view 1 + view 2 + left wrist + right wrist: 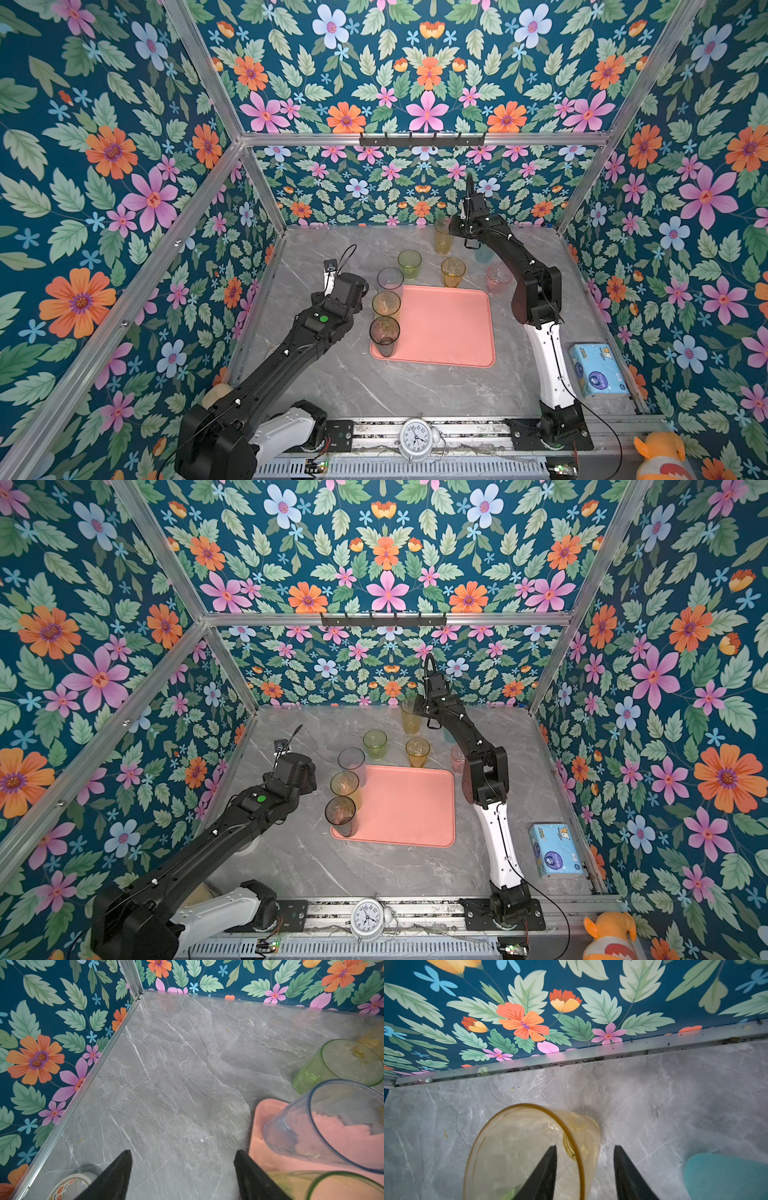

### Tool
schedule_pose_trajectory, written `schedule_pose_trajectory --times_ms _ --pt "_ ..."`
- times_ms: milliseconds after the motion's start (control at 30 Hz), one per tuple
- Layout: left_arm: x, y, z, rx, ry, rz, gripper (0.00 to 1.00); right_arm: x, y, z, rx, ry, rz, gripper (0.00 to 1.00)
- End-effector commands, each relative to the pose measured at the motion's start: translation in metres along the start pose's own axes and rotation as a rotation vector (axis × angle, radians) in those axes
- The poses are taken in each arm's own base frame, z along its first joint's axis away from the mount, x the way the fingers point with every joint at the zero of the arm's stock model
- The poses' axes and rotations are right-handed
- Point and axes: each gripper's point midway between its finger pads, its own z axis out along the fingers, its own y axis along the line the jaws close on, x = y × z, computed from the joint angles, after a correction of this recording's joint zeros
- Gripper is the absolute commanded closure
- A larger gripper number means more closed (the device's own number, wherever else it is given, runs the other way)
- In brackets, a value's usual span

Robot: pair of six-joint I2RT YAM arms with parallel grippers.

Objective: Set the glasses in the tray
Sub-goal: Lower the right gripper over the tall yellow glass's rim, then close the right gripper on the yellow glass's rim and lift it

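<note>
My left gripper (182,1153) hovers over the bare marble table (166,1064) just left of the tray (449,332), jaws wide apart, holding nothing. Three tall glasses stand in a row along the salmon-pink tray's left side: the smoky glass (384,332) nearest, the olive glass (385,304) in the middle, the clear glass (390,279) furthest back. Beyond the tray stand the short green glass (409,264), the short amber glass (453,272) and the pink glass (498,278). Near the back wall, my right gripper (584,1147) straddles the rim of the tall yellow glass (512,1136), one finger inside and one outside, jaws partly apart and not pinching. The blue glass (724,1176) stands just beside it.
</note>
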Motion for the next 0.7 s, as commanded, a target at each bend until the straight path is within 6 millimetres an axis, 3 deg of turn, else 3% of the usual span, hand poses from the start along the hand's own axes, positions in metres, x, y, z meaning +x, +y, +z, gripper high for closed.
schedule_pose_trajectory --times_ms 0,267,533,667 --pt "-0.002 -0.001 0.001 0.001 -0.008 -0.008 0.2 -0.001 -0.002 0.002 0.012 -0.005 -0.012 0.56" --pt "0.003 -0.004 0.008 -0.009 0.013 0.009 0.21 -0.003 0.002 0.002 -0.007 -0.012 -0.014 0.65" --pt "0.004 -0.007 0.011 -0.013 0.022 0.024 0.21 -0.006 0.004 -0.001 -0.012 -0.015 -0.021 0.87" --pt "0.003 -0.007 0.012 -0.016 0.024 0.031 0.21 -0.008 0.004 -0.001 -0.013 -0.023 -0.033 0.92"
